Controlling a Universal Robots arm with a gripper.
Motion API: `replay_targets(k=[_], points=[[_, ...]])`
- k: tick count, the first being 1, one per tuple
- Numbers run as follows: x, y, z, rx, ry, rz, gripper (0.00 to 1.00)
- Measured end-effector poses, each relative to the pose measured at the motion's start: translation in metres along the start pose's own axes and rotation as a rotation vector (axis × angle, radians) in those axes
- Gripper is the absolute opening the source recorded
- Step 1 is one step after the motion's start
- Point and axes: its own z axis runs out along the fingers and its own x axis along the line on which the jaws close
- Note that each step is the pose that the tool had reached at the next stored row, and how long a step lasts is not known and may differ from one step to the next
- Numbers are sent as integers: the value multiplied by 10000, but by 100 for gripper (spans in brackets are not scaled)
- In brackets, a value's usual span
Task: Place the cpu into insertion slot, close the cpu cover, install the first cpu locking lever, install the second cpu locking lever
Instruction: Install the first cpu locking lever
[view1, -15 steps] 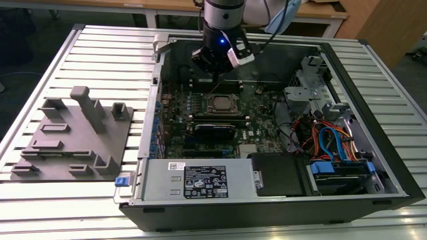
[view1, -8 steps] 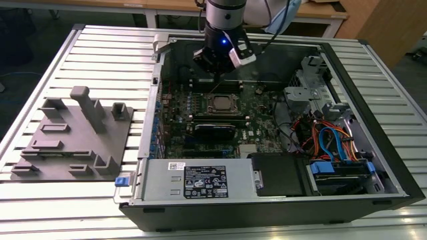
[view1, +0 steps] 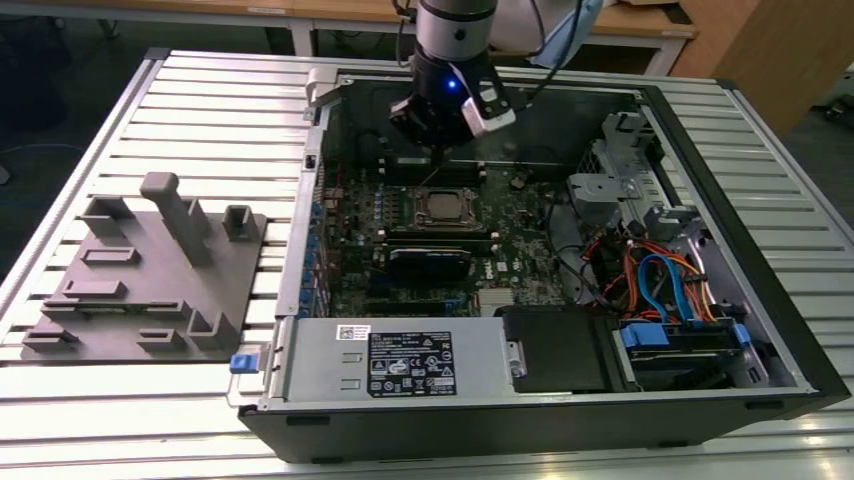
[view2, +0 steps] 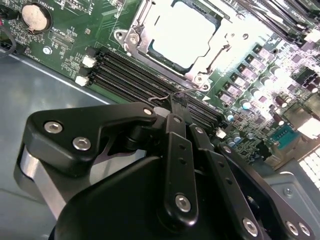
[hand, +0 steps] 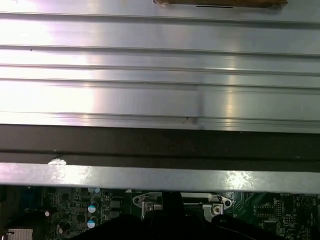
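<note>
- One black gripper (view2: 177, 100): jaws narrow, tips nearly together, at one thin wire lever (view2: 161, 98).
- One silvery square cpu (view2: 182, 31) just beyond the jaw tips, under one silvery metal cover frame (view2: 142, 37), on green circuit board (view2: 65, 45).

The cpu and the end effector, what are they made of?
The cpu looks like metal on top: a smooth, pale silvery plate that shines under the light. The end effector looks like matt black metal or hard plastic, joined by shiny silver bolts; which one is hard to tell.
</note>
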Motion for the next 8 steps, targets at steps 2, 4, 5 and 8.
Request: replay_targets(k=[2,4,5,8], points=[[-4,-1,10,1,1,1,10],[-13,-1,18,1,1,0,10],[-19,-2,22,1,1,1,10],[-50,-3,37,1,1,1,10]])
